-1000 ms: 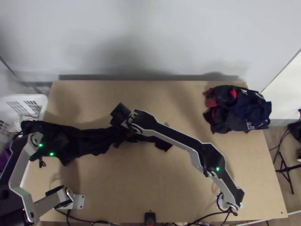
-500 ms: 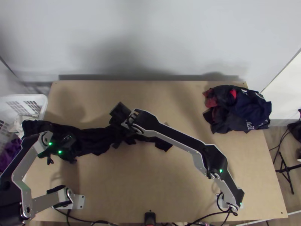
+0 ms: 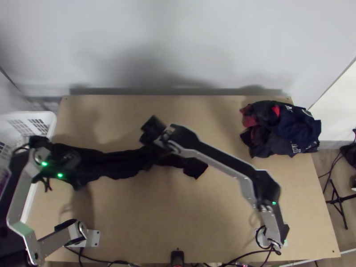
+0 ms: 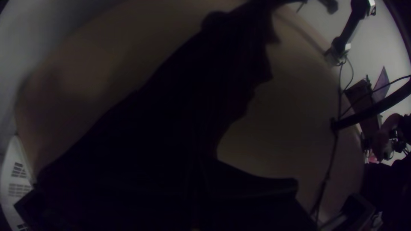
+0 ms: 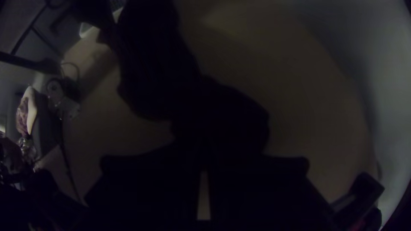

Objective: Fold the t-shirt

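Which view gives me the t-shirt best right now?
The top view: it shows the t-shirt as a long bunched strip against the paler table, though partly covered. Both wrist views show it closer, but as a near-black mass with folds barely readable.

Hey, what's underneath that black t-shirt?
The wooden table shows along both long sides of the bunched t-shirt; whatever lies directly beneath is covered, so I can't say.

T-shirt [image 3: 118, 165] is held up by both grippers over left and middle of table [image 3: 178, 213]; basket [image 3: 27, 115] is standing at left edge; clothes pile [image 3: 285, 129] is resting right rear.
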Controlling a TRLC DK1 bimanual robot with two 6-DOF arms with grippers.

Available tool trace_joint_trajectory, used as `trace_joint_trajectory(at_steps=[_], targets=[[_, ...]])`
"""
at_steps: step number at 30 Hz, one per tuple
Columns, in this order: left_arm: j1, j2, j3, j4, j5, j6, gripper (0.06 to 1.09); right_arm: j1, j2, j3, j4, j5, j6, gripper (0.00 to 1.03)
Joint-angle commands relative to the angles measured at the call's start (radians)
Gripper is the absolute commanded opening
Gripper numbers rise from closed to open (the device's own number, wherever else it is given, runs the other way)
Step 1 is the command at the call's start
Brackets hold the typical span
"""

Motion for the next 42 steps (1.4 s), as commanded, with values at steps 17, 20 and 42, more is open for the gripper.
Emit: trace_joint_trajectory(at_steps=[17,20,42], targets=[[-0.118,-0.22,0.717,-0.289,0.339,-0.374,0.1,-0.137,-0.765,-0.389,-0.008,-0.067,-0.021,0.03],[-0.119,-0.245,0.809,-0.215,0.368,-0.481,0.1,-0.173,-0.856,-0.377,0.001,-0.067,-0.007,0.03],[-0.106,-0.596,0.16,0.475,0.325,-0.868,0.1,-0.417,-1.115,-0.688,0.326,-0.193,0.244,0.03]])
